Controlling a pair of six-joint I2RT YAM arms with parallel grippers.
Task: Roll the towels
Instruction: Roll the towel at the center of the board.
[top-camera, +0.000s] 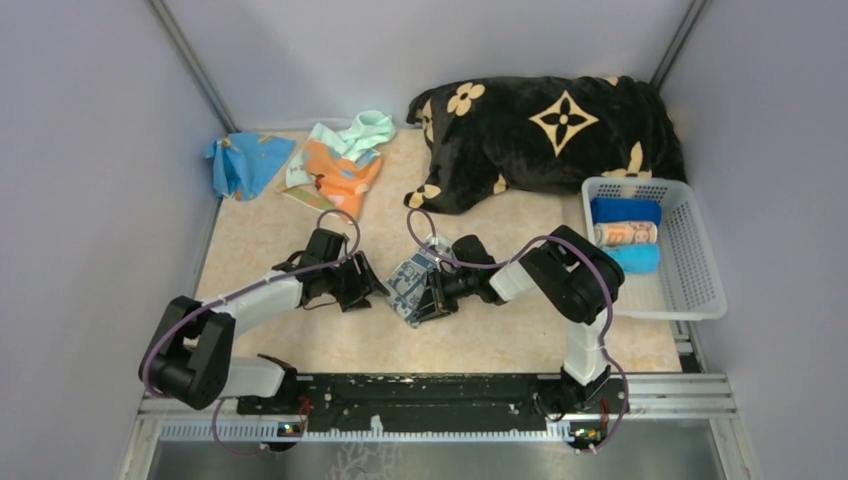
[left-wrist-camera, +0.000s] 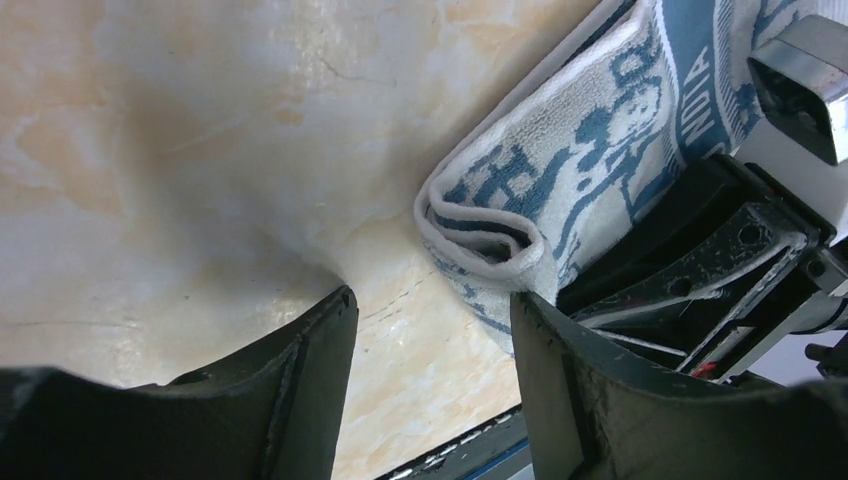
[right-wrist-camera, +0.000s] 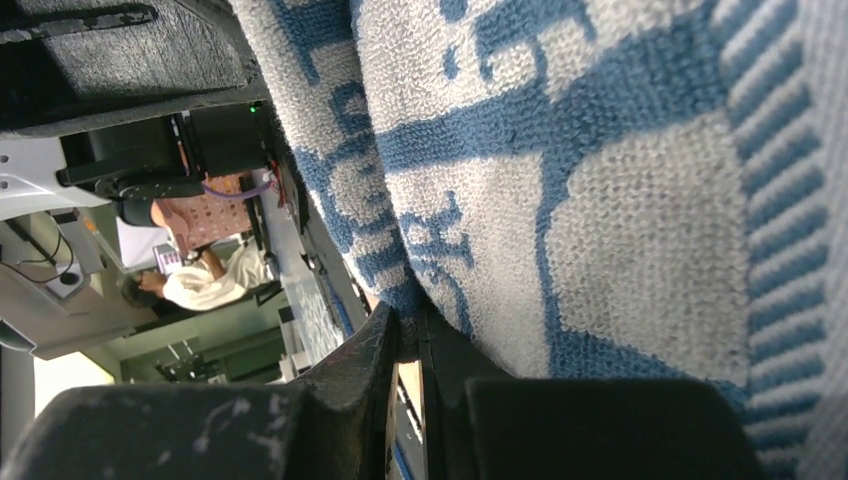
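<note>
With our right jaws clamped on the rolled towel (left-wrist-camera: 560, 190), we should close the parted left jaws around its end so the coil holds tight.

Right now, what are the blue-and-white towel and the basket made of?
The towel looks like woven terry cloth, matte, probably cotton: tiny loops show up close. The basket seems to be hard white plastic, slightly shiny, with slotted moulded walls.
</note>
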